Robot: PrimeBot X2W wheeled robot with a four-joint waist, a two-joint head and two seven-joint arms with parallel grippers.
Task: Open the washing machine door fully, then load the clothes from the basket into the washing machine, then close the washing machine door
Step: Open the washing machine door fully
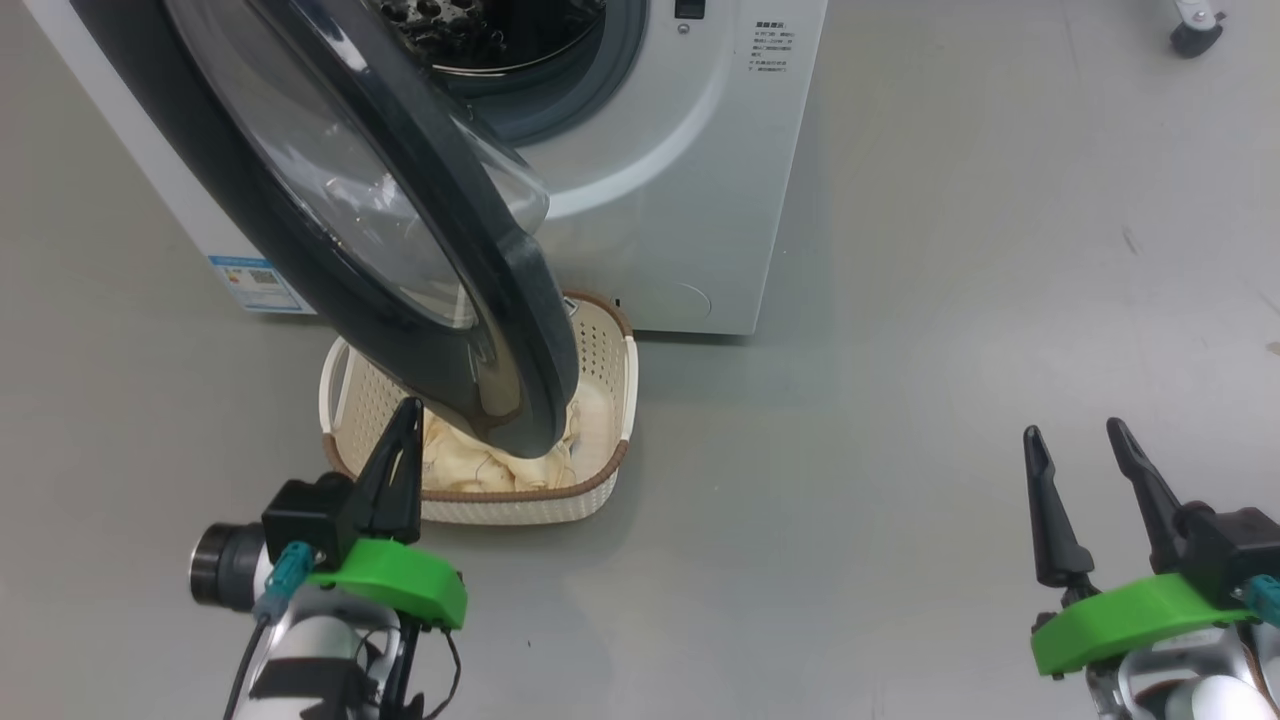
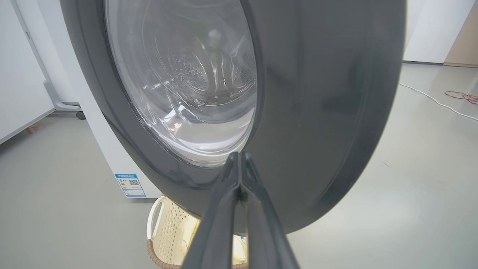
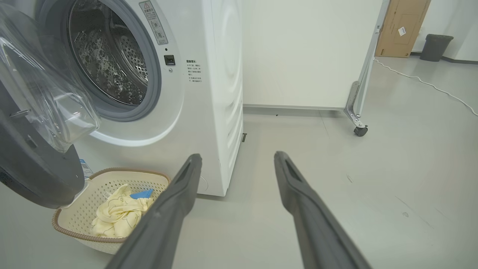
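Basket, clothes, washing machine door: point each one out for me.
basket [image 3: 76, 211]: right wrist view, inner perforated wall.
clothes [image 3: 117, 213]: right wrist view, middle of the yellow heap.
washing machine door [image 2: 321, 112]: left wrist view, wide black rim.

I see a white washing machine [image 3: 216, 93], glossy black door [image 1: 540, 330] around clear glass, cream perforated basket [image 1: 605, 350] with brown woven rim, pale yellow clothes [image 3: 115, 215] with blue line drawings, grey floor [image 1: 950, 300]
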